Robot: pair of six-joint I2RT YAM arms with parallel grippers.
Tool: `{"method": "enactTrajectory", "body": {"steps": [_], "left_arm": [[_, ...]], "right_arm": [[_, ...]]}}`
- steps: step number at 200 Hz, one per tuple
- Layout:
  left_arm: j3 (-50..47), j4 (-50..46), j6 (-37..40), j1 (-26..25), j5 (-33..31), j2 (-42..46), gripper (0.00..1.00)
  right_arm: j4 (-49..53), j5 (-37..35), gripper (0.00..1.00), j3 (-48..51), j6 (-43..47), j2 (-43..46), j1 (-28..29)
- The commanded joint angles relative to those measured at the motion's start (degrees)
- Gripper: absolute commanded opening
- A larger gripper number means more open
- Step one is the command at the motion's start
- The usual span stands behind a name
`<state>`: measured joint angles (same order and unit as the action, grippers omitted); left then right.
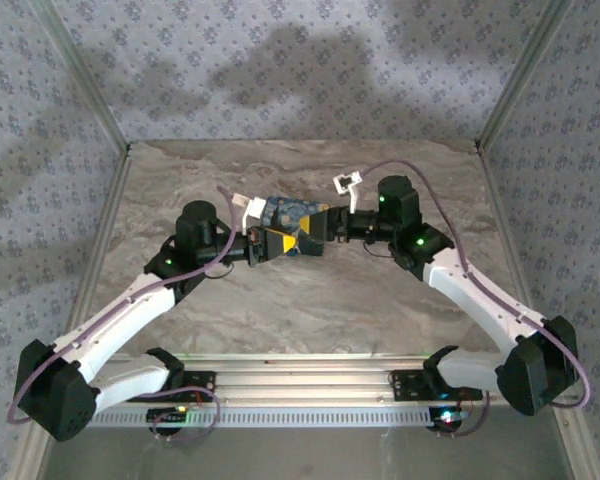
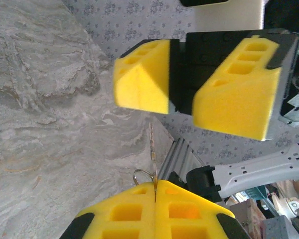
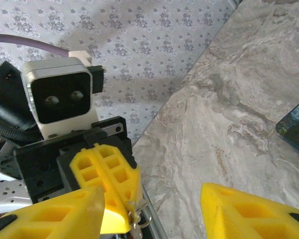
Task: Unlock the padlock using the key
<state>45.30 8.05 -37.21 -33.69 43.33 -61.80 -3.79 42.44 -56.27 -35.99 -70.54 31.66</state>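
Left arm (image 1: 120,315): white link rising from the near-left base, black elbow raised, forearm angled inward toward the middle.
Right arm (image 1: 480,290): mirrored pose from the near-right base, forearm angled inward toward the left arm.
Left fingers (image 2: 134,211): yellow pads pressed flat together; thin metal key (image 2: 152,149) pinched in the seam, its blade standing out past the tips.
Right fingers (image 3: 249,214): yellow pads spread apart, gap between them open.
Facing: the two sets point tip to tip, close together, apart.

A blue-and-yellow flat printed object (image 1: 288,213) lies near the middle of the grey marbled counter (image 1: 310,300). Floral-patterned walls (image 1: 280,70) enclose three sides.
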Motion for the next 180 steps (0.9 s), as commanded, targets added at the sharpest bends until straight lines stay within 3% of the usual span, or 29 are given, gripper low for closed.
{"method": "enactTrajectory", "body": {"steps": [1,37,56,64,81,92,126,180], "left_arm": [[0.34,2.62,-0.58,0.29,2.27,1.77,0.00],[0.05,2.43,-0.18,0.25,2.29,2.71,0.00],[0.04,2.15,0.28,0.34,2.45,2.91,0.00],[0.14,1.93,0.59,0.38,2.54,3.00,0.00],[0.23,1.54,1.32,0.38,2.64,3.25,0.00],[0.23,1.29,1.90,0.37,2.72,3.57,0.00],[0.81,0.21,3.24,0.37,2.90,3.79,0.00],[1.54,1.04,3.55,0.38,3.91,2.84,0.00]], "right_arm": [[-5.05,1.54,0.49,-0.57,-3.17,-0.91,1.12],[-4.91,2.72,0.26,-0.97,-3.21,-1.39,1.86],[-4.49,3.25,0.24,-1.12,-3.36,-1.27,1.98],[-3.81,3.14,0.26,-1.30,-3.30,-1.03,1.98],[-2.02,1.57,0.45,-1.52,-3.28,0.66,1.30],[-2.04,0.44,0.51,-1.03,-3.70,2.28,0.52],[-4.73,1.87,0.57,-0.22,-5.79,4.55,-0.99],[0.01,4.23,0.59,-3.62,-1.94,0.77,2.38]]}}
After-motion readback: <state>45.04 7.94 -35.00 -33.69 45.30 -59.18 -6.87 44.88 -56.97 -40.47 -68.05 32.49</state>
